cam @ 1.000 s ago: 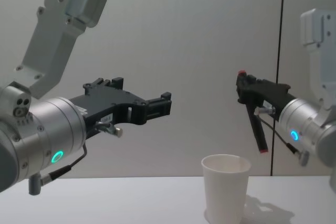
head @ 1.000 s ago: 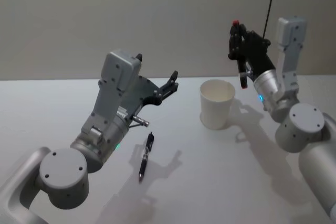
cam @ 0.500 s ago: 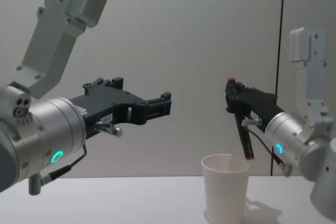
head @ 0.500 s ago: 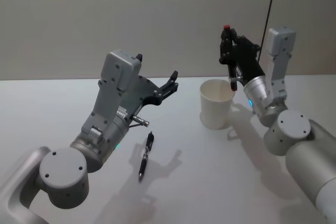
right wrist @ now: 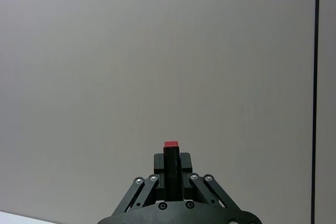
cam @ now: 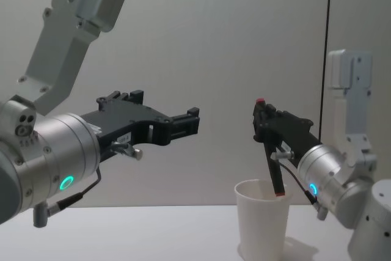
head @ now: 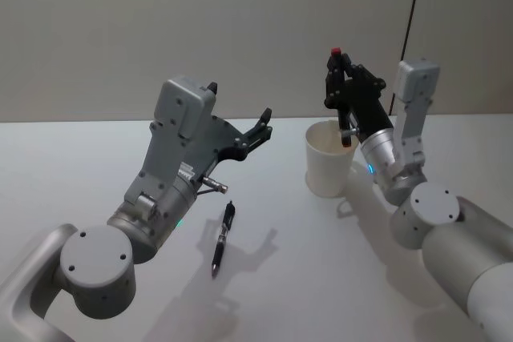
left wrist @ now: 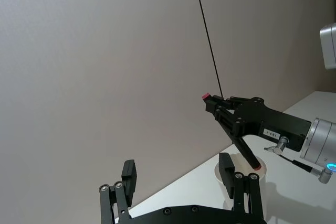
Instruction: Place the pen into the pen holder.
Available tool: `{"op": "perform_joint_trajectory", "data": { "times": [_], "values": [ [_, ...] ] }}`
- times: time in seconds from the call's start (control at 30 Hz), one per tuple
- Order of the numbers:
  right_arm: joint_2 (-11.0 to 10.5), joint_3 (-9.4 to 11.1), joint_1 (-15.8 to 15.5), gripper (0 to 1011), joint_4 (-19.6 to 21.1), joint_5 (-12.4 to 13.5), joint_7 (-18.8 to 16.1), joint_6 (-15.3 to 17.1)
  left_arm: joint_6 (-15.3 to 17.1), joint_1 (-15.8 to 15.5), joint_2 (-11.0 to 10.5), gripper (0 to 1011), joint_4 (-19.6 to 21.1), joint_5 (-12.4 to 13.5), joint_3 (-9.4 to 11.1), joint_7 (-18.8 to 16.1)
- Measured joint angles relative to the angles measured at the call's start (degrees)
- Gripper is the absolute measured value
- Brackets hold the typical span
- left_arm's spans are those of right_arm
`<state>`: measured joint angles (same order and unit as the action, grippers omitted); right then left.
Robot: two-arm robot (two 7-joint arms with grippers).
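The pen (cam: 273, 169), dark with a red cap on top, hangs nearly upright with my right gripper (cam: 264, 124) shut on its upper part. Its lower red tip sits just at the rim of the pen holder (cam: 261, 224), a white paper cup, and appears to dip into the mouth. In the head view the same gripper (head: 336, 78) stands over the cup (head: 327, 167). The right wrist view shows the pen's red cap (right wrist: 170, 145) between the fingers. My left gripper (head: 239, 102) is open, held up in the air left of the cup, with nothing in it.
A second dark pen (head: 222, 238) lies on the white table (head: 337, 278) below the left arm, front-left of the cup. A thin black seam runs down the grey wall behind the right arm.
My right gripper has carried the pen left and down, from beside and above the cup to over its mouth, so the pen's tip now reaches the rim. The left arm has stayed still.
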<state>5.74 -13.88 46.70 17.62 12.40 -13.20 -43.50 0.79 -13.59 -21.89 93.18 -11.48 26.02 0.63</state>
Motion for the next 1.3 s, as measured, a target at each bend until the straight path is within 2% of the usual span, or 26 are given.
{"op": "perform_joint_trajectory", "data": {
  "times": [0.23, 0.5, 1.13, 1.27, 1.3],
  "values": [
    [0.97, -0.29, 1.44, 159, -4.53, 0.18, -0.02, -3.57, 0.0, 0.0, 0.0, 1003, 0.0, 0.0, 0.0, 0.0],
    [1.6, -0.3, 2.48, 159, -7.91, 0.19, -0.21, -6.28, 0.0, 0.0, 0.0, 1003, 0.0, 0.0, 0.0, 0.0],
    [2.15, 0.46, 3.82, 159, -12.11, -0.63, -0.26, -9.73, 0.0, 0.0, 0.0, 1003, 0.0, 0.0, 0.0, 0.0],
    [2.16, 0.57, 3.89, 217, -12.4, -0.89, -0.11, -9.96, 0.0, 0.0, 0.0, 1003, 0.0, 0.0, 0.0, 0.0],
    [2.16, 0.61, 3.94, 271, -12.49, -1.03, -0.02, -10.05, 0.0, 0.0, 0.0, 1003, 0.0, 0.0, 0.0, 0.0]
  ]
}}
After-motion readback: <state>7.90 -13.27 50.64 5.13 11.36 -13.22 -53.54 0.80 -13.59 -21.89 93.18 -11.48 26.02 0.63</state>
